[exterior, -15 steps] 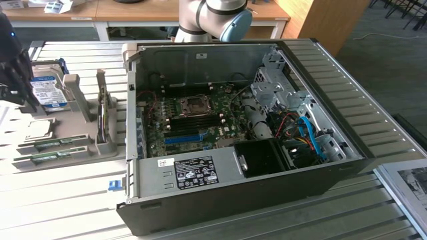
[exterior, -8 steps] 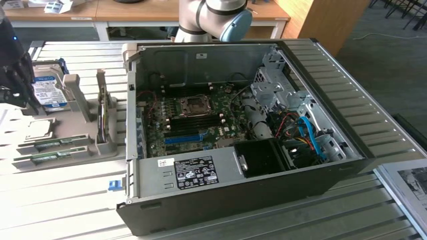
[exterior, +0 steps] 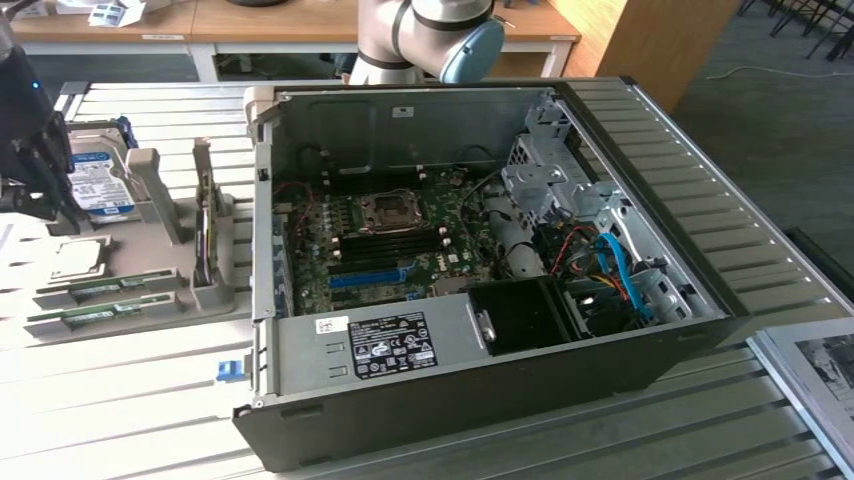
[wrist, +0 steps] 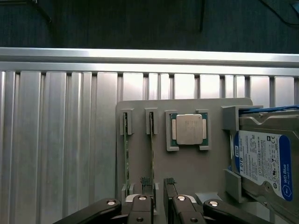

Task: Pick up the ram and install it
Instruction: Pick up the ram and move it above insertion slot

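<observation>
The ram (wrist: 151, 149) stands on edge in a slot of the grey fixture plate (wrist: 187, 168), which lies on the slatted metal table (wrist: 60, 140). A second stick (wrist: 126, 154) stands parallel just beside it, on the side away from the CPU (wrist: 189, 129). The hard drive (wrist: 264, 161) occupies the bracket beyond the CPU. The gripper (wrist: 158, 183) is positioned over one end of the ram. Its fingers (wrist: 146, 181) are spread apart with a clear gap between them — nothing is clamped. Whether a fingertip touches the ram cannot be determined. The fixture plate sits beside the open computer case (exterior: 467, 410), toward the exterior view's left. The motherboard (exterior: 387, 250) inside the case is exposed — the ram is outside the case, not yet installed.
</observation>
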